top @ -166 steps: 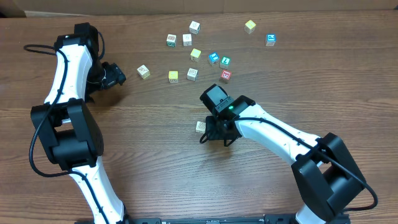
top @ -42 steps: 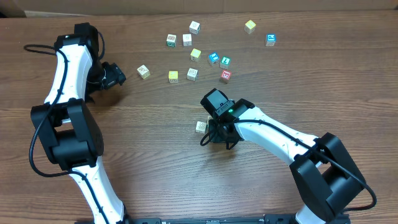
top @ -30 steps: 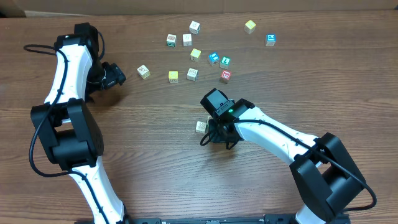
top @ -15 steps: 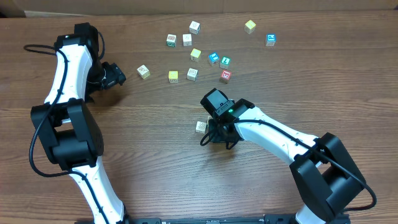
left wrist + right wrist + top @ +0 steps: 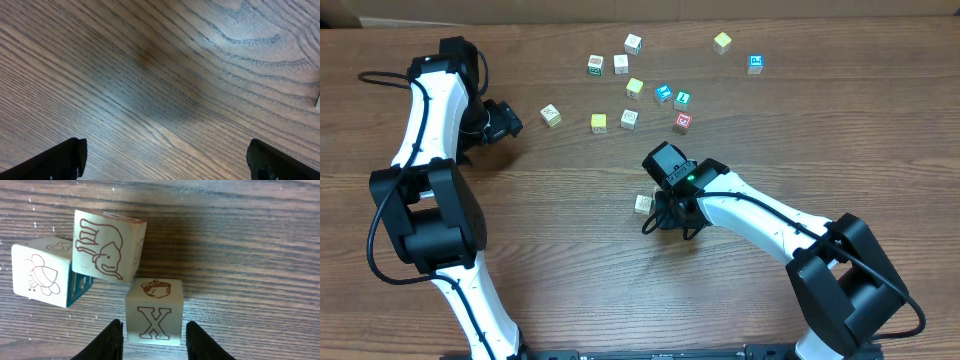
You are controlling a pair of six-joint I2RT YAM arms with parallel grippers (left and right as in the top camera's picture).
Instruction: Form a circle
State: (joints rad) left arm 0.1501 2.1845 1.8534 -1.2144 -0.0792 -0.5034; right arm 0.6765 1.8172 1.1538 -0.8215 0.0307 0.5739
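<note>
**A:** Overhead first. Where's the circle?

**B:** The circle (image 5: 643,204) is just below the middle of the frame, mostly hidden under my right gripper (image 5: 668,212). Only one cream cube peeks out on its left. The loose cubes (image 5: 629,118) are scattered near the top centre, well apart from it. I think that spacing leaves me bare table (image 5: 570,260) to build on.

**A:** And the left gripper?

**B:** The left gripper (image 5: 505,122) is in the upper left, near nothing but one stray cube. I'd say it's parked there so it doesn't crowd the work.

**A:** Left wrist view?

**B:** Only wood grain, with a fingertip in each bottom corner. The hand is spread wide and holds nothing.

**A:** Right wrist?

**B:** Three cubes. The elephant cube (image 5: 107,245), upper left, looks tilted against the bee cube (image 5: 37,272) at the far left. The X cube (image 5: 154,319) stands bottom centre, touching or just beside the elephant cube. My fingers (image 5: 111,342) flank it narrowly, with a thin gap on each side, so I don't think they're gripping it. I take the hand to be this low so the X cube seats tight against its neighbours. With three cubes showing, the ring looks unfinished.
</note>
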